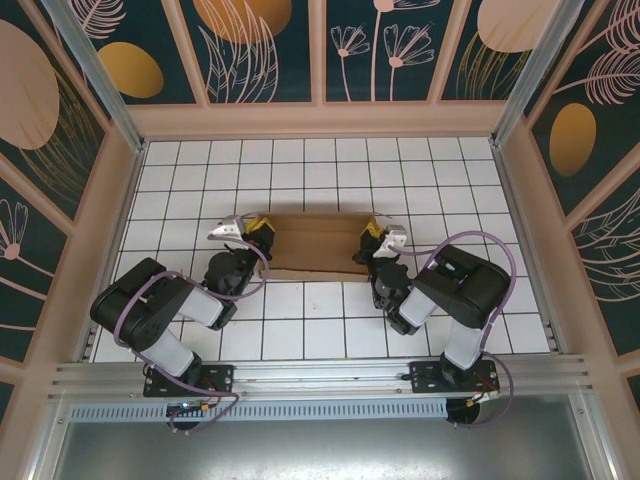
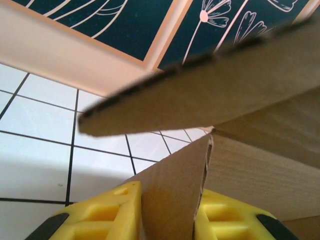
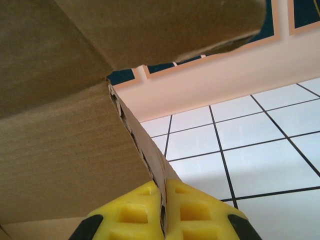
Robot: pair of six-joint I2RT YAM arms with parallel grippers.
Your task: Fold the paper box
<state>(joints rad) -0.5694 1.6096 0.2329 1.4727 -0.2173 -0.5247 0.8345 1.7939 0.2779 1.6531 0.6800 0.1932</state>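
Here L gripper is part open around paper box flap & R gripper pinches paper box end.

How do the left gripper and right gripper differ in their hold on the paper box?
The left gripper is part open around a flap at the paper box's left end, the right gripper clamps its right end. The left gripper's fingers stand apart around a single flap; the right gripper's nearly meet on a thin edge. Only the right is shut on cardboard.

paper box flap between left claw fingers
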